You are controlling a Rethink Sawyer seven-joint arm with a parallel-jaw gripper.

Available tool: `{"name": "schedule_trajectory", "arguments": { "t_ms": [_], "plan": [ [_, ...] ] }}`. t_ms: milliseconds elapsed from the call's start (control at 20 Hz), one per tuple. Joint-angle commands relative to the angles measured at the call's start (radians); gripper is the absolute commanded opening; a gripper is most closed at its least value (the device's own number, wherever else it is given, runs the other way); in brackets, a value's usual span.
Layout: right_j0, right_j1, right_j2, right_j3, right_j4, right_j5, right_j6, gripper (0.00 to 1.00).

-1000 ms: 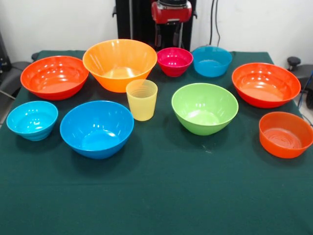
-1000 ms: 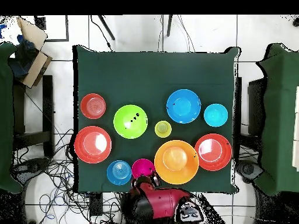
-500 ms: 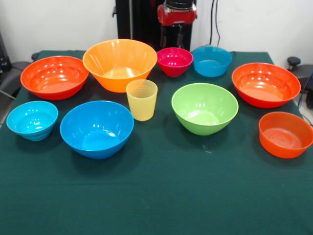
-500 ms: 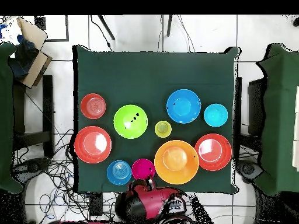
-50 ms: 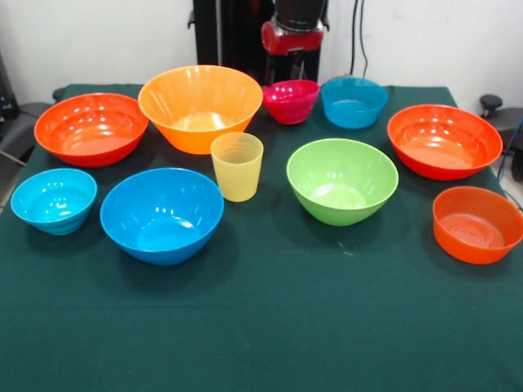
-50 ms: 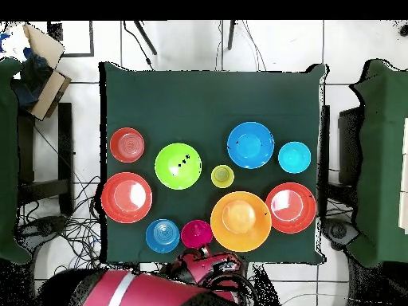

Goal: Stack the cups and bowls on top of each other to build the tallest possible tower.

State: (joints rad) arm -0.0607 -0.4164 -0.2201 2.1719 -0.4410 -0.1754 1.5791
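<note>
Nothing is stacked yet: every bowl stands alone on the green desk [image 5: 270, 327]. The big orange bowl [image 5: 200, 106], which should be the bottom of the tower, stands near the far edge, with the pink bowl [image 5: 291, 100] just beside it and the yellow cup [image 5: 237, 166] just in front of it. The pincer [image 5: 292, 37] is down at the back rim of the pink bowl; I cannot tell how it is set.

I think the risks come from the crowding. The pink bowl sits very close to the far edge, so a push from the arm may slide it off the desk. The bowls are glossy and round, so a grip on a rim can slip. The cup is narrow and light; a passing bowl may knock it over. If a wide bowl, like the blue bowl [image 5: 162, 214], goes onto a small one, the tower may tilt.
</note>
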Motion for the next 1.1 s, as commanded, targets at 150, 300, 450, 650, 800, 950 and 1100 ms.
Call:
{"name": "schedule_trajectory", "arguments": {
  "t_ms": [150,300,450,650,800,950,1100],
  "plan": [
    [0.036,0.125,0.042,-0.206,0.004,-0.110,0.116,1.00],
    [0.034,0.136,0.046,-0.213,0.003,-0.125,0.119,1.00],
    [0.030,0.119,0.045,-0.197,-0.004,-0.115,0.119,1.00],
    [0.027,0.113,0.045,-0.192,-0.005,-0.109,0.120,1.00],
    [0.030,0.103,0.042,-0.183,0.001,-0.104,0.124,1.00],
    [0.033,0.091,0.036,-0.170,0.006,-0.102,0.131,1.00],
    [0.024,0.038,0.037,-0.122,-0.002,-0.086,0.138,1.00]
  ]
}}
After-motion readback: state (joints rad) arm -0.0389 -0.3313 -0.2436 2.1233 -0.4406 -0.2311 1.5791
